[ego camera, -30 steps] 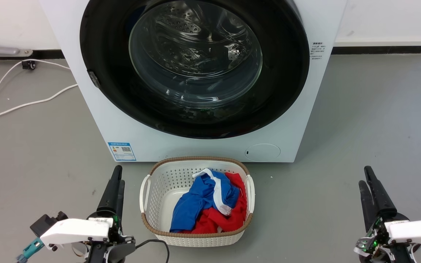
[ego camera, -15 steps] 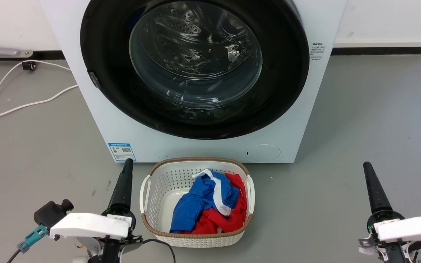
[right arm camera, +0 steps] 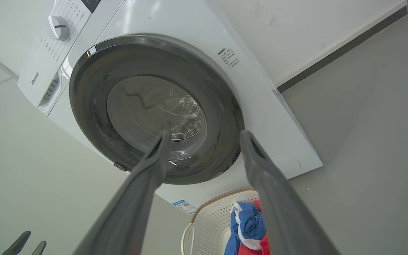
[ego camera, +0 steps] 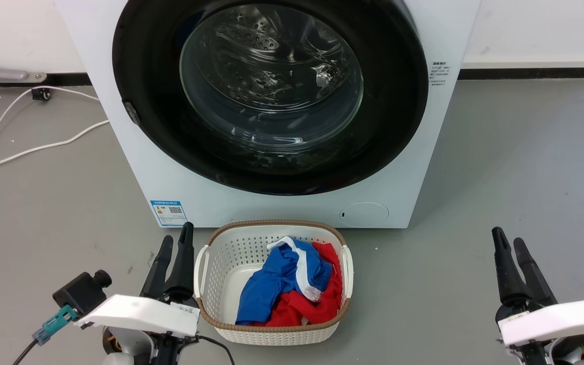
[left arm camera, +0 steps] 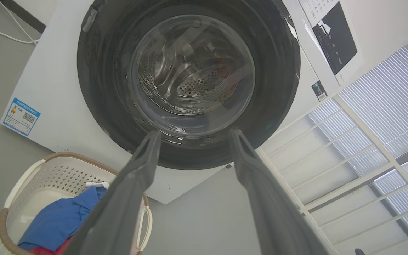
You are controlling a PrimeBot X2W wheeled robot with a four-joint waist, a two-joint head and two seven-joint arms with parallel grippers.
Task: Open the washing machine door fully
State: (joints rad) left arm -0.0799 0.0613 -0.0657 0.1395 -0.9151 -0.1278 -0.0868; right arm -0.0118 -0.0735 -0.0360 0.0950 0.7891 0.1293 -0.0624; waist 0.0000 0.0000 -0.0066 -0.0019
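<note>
Head view: the washing machine door [ego camera: 270, 96] lies shut, flat against the front of the washing machine [ego camera: 292, 208], directly behind and above the laundry basket [ego camera: 277, 222], which sits on the floor just in front of the machine. The left gripper [ego camera: 176, 232] is just beside the basket's left handle, fingers spread and holding nothing. The right gripper [ego camera: 507, 236] is well apart from the basket on its right side, also spread and empty. Both point up toward the machine and neither touches it. A small grey tab [ego camera: 131, 110] sits on the door's rim, up and to the left of the basket.

Left wrist view: the left gripper [left arm camera: 195, 131] is released, and its two fingers frame the lower part of the door [left arm camera: 190, 78]. The basket [left arm camera: 23, 177] lies low and to one side of the fingers. The door is ahead of and above the fingertips.

Right wrist view: the right gripper [right arm camera: 204, 132] is parted and bare, aimed at the door [right arm camera: 154, 109] from beyond the basket [right arm camera: 218, 212].

The door is round, so the coming move depends on its rim, not on a long axis. If the grey tab is the pull point, which I cannot confirm, the left arm is nearer, and it must reach up and forward past the basket
</note>
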